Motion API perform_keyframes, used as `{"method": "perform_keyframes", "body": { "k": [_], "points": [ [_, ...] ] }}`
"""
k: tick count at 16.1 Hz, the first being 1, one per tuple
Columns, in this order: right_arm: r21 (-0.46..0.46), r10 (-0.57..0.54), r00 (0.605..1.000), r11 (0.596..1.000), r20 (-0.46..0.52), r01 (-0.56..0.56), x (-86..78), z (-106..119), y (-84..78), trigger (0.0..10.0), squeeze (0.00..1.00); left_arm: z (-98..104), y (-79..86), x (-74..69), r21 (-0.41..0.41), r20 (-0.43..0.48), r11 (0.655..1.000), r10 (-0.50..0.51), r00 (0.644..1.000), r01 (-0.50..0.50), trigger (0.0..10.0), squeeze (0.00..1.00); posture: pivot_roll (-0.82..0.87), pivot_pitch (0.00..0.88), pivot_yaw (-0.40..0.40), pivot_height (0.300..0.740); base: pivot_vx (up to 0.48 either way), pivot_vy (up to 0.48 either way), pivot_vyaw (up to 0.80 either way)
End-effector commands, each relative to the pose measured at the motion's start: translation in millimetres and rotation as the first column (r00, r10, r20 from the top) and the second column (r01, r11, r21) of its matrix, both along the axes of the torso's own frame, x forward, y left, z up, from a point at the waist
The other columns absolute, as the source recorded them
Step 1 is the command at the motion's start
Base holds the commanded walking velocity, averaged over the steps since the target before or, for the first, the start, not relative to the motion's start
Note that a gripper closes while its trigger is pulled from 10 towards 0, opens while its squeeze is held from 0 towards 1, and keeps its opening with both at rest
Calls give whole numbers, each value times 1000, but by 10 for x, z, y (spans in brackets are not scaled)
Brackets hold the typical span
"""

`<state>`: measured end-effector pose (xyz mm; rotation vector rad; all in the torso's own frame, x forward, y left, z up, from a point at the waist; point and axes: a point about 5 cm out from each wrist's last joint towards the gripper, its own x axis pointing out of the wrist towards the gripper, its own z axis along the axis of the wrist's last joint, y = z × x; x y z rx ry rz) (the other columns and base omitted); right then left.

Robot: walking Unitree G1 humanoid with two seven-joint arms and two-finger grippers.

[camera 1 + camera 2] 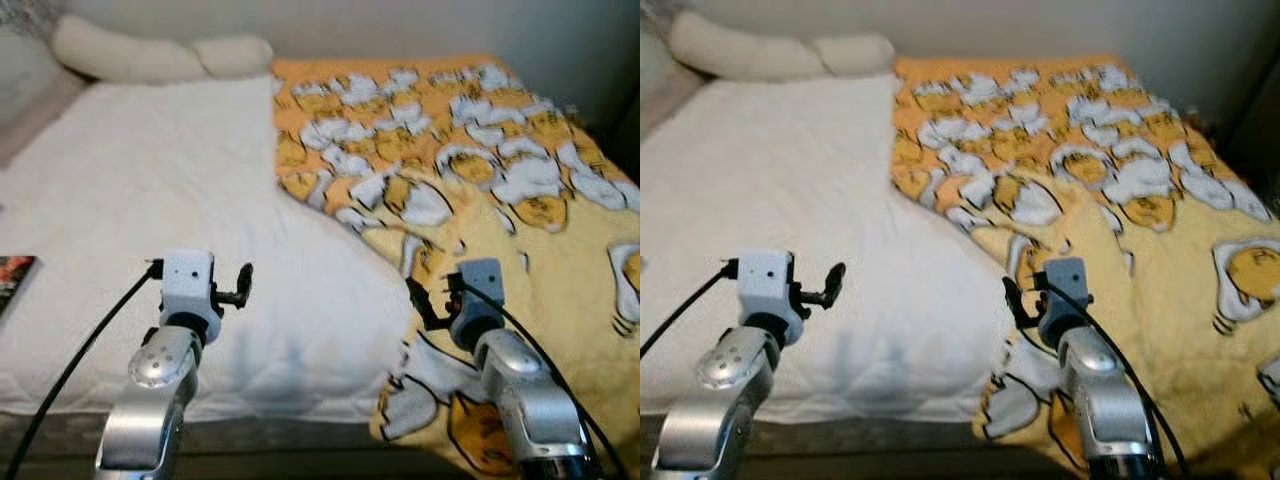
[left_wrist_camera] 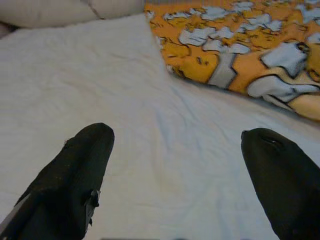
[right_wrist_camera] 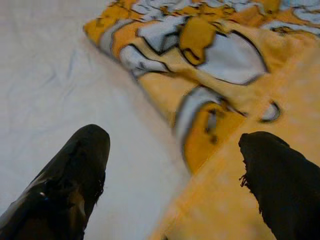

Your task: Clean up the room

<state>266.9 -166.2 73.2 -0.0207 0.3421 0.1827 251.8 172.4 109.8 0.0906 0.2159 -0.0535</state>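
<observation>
A yellow and orange blanket (image 1: pixel 470 170) with a white cartoon print covers the right half of the bed, and its folded edge (image 3: pixel 200 105) runs diagonally across the white quilted sheet (image 1: pixel 150 190). My left gripper (image 1: pixel 240 285) hovers open over the bare sheet near the bed's front edge, with nothing between its fingers (image 2: pixel 80 165). Over the blanket's edge my right gripper (image 1: pixel 425 300) is also open, one finger (image 3: pixel 75 165) above the sheet and the other above the blanket.
Two cream pillows (image 1: pixel 150 55) lie at the head of the bed, by the wall. A dark book-like item (image 1: pixel 12 275) rests at the far left edge. The blanket hangs over the bed's front edge (image 1: pixel 430 410).
</observation>
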Motion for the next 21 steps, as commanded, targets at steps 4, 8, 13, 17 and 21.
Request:
{"method": "perform_keyframes", "body": {
  "k": [4, 8, 13, 17, 21],
  "points": [
    [-98, -36, 989, 995, -143, 22, 232, -220, -24, 10000, 1000, -58, -47, 36, 65, -72, 984, -159, 985, 163, 10000, 153, 18, 0, 33, 740, 0, 0, 0],
    [-168, -96, 963, 984, -253, 54, 460, -474, -20, 10000, 1000, -117, -149, -2, 79, -205, 880, -446, 871, 469, 10000, 157, 54, 0, 29, 740, 0, 0, 0],
    [-301, -160, 919, 952, -360, 48, 469, -644, 32, 10000, 0, -21, -156, -63, 69, -285, 738, -631, 722, 672, 10000, 161, 110, 0, 30, 740, 0, 0, 0],
    [-277, -173, 894, 959, -412, 58, 396, -740, 44, 3373, 0, -15, -116, -164, 56, -313, 723, -642, 700, 688, 10000, 161, 143, 0, 17, 740, 0, 0, 0],
    [-251, -183, 867, 965, -464, 70, 325, -813, 32, 0, 0, -6, -103, -212, 39, -337, 712, -651, 680, 701, 10000, 161, 159, 0, 21, 740, 0, 0, 0]
  ]
}}
